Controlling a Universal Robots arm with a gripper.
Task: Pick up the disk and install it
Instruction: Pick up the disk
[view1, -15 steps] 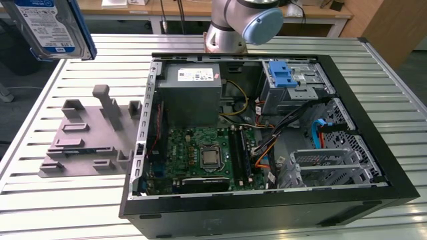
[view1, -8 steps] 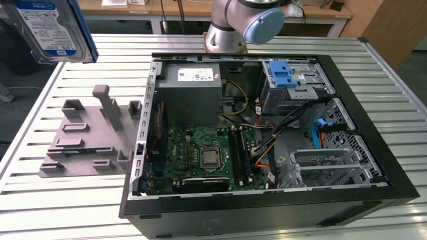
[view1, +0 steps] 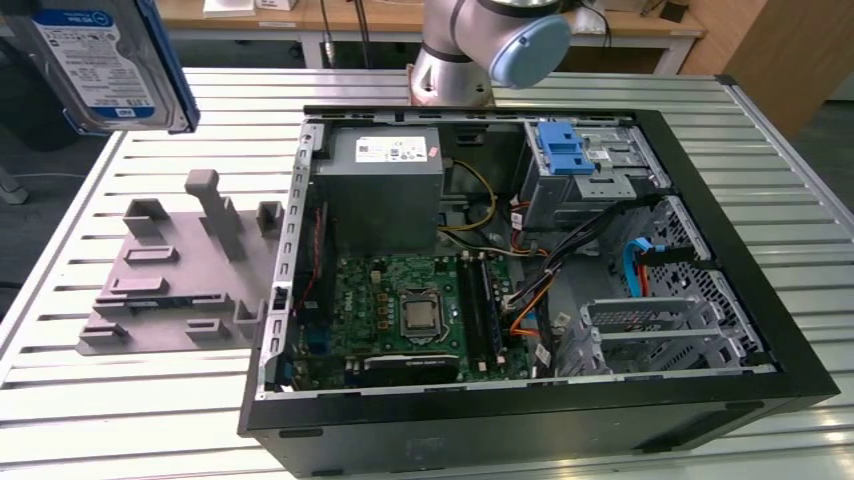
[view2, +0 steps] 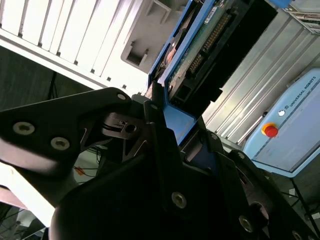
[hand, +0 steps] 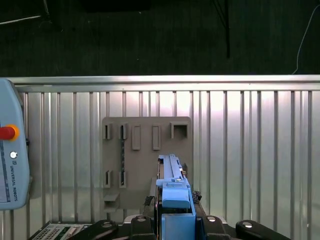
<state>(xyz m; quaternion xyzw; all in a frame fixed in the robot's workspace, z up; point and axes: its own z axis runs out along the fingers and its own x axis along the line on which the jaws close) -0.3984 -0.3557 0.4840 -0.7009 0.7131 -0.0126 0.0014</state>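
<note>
Your gripper (view2: 170, 112) is clamped on the disk (view1: 100, 60), holding it upright, clear of the grey fixture (view1: 174, 290) beside the open case (view1: 534, 410).

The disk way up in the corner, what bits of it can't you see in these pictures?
- Exterior view: the top of the disk is cut off by the picture's upper edge.
- First wrist view: the disk shows edge-on, so its label is hidden.
- Second wrist view: the gripper, shut on the disk, covers its near end with its dark body; the label side faces away.
</note>
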